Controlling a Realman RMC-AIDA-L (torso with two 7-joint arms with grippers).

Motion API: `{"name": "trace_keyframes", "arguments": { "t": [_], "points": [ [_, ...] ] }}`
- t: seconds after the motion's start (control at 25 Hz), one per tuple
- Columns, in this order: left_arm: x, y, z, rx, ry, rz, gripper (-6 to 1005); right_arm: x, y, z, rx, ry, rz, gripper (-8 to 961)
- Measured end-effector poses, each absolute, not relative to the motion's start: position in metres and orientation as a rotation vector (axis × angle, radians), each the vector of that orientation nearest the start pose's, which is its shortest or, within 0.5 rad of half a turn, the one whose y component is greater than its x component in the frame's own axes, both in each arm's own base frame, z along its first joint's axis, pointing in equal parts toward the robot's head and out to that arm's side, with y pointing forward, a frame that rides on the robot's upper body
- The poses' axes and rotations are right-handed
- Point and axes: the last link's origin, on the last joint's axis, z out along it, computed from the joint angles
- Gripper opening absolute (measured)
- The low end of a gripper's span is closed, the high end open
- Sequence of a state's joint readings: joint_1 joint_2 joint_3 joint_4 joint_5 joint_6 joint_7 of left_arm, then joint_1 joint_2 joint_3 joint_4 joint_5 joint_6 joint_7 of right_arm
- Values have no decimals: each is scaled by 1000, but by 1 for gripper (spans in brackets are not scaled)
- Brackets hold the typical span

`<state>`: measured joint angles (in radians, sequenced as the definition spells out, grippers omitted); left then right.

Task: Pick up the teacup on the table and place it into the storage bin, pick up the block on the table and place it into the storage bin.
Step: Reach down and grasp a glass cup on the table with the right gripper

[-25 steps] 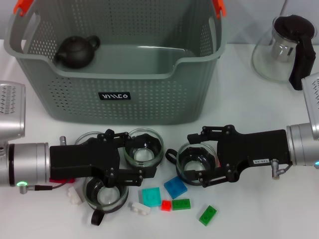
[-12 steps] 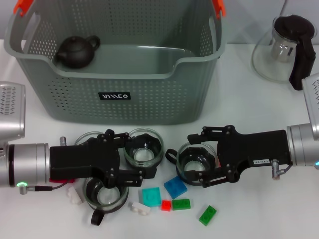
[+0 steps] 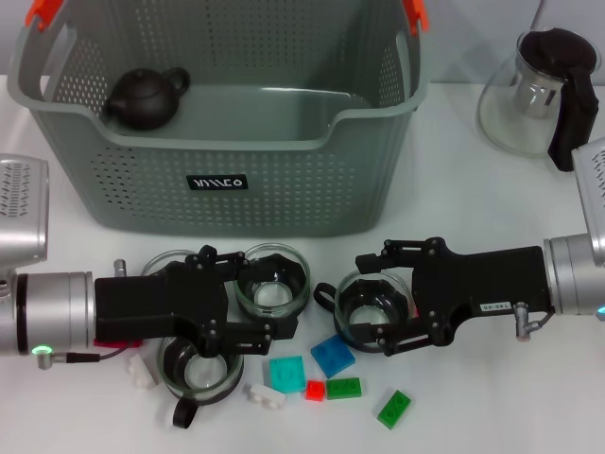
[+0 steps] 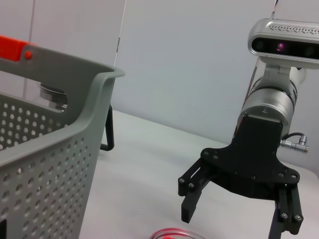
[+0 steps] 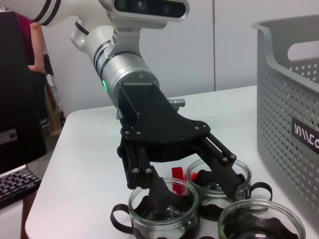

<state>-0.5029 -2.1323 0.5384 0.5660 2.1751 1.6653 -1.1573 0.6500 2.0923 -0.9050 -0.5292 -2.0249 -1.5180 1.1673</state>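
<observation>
The grey storage bin (image 3: pixel 312 194) stands at the back of the table, and its perforated wall also shows in the left wrist view (image 4: pixel 45 164). A glass teacup (image 3: pixel 272 286) lies between the spread fingers of my left gripper (image 3: pixel 284 291), which is open. My right gripper (image 3: pixel 371 305) is open too, straddling a second teacup (image 3: pixel 374 310). A third teacup (image 3: pixel 198 371) sits under the left gripper's body. Small blocks lie in front: cyan (image 3: pixel 286 372), blue (image 3: pixel 333 357), red (image 3: pixel 316 390), and two green ones (image 3: pixel 344 387) (image 3: pixel 394 409).
A dark clay teapot (image 3: pixel 145 96) sits inside the bin at its left. A glass pitcher with a black handle (image 3: pixel 539 90) stands at the back right. Two white blocks (image 3: pixel 267 394) (image 3: pixel 142 371) lie near the front edge.
</observation>
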Motion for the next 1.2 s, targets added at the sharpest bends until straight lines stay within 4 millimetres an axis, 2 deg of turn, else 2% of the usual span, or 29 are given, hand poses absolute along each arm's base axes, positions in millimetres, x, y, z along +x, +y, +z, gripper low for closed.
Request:
{"name": "trace_keyframes", "arguments": {
  "t": [1.2],
  "points": [
    [-275, 287, -33, -2827, -531, -753, 773, 227, 328, -55, -3023, 214, 557, 914]
  ]
}}
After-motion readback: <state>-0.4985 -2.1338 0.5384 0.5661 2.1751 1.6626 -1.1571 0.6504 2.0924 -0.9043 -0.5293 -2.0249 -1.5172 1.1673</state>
